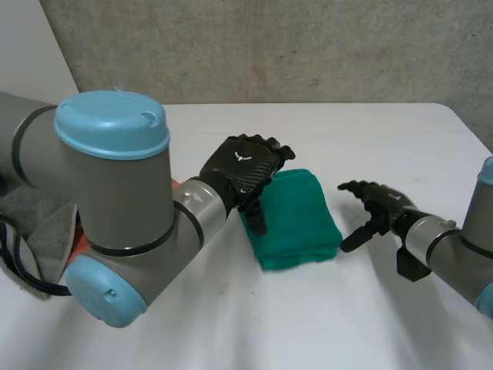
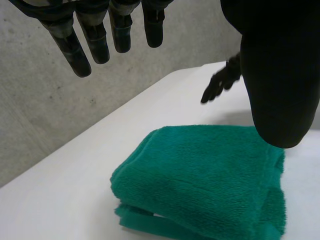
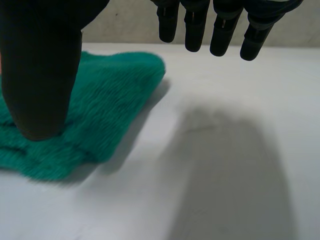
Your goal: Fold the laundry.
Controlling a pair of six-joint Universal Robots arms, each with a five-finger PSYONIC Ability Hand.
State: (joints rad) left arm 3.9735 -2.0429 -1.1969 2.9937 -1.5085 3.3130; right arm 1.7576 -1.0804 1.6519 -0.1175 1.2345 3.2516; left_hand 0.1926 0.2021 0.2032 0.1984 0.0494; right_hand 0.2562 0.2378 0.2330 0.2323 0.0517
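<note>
In the head view the folded towel lies mid table, the left hand over its left edge, the right hand apart at its right. In the left wrist view the fingers are straight and released above the towel. In the right wrist view the fingers are relaxed, holding nothing, with the towel beside the thumb.

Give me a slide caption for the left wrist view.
Left hand open over a folded green towel on the white table, right hand open beyond it.
</note>
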